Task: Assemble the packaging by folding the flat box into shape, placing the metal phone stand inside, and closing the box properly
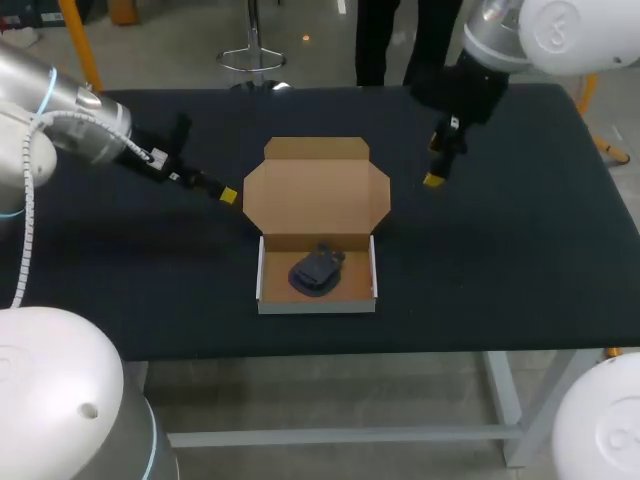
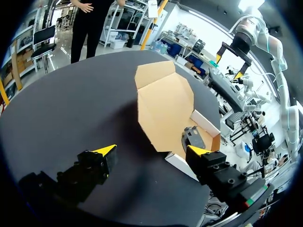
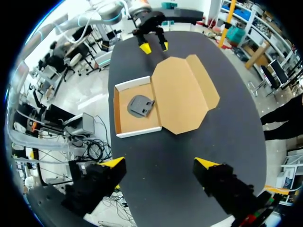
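Head view: mid-worktop, the box is folded with the phone stand inside, its lid lying open, so only closing seems left; the left hand and right hand flank it, both open, empty.

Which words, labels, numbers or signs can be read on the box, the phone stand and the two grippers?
No text can be read.
Box: plain brown inside, white outer walls, no print visible.
Phone stand: dark, no marking visible.
Left gripper and right gripper: yellow tips only; the small coloured spots on their bodies are too small to read.
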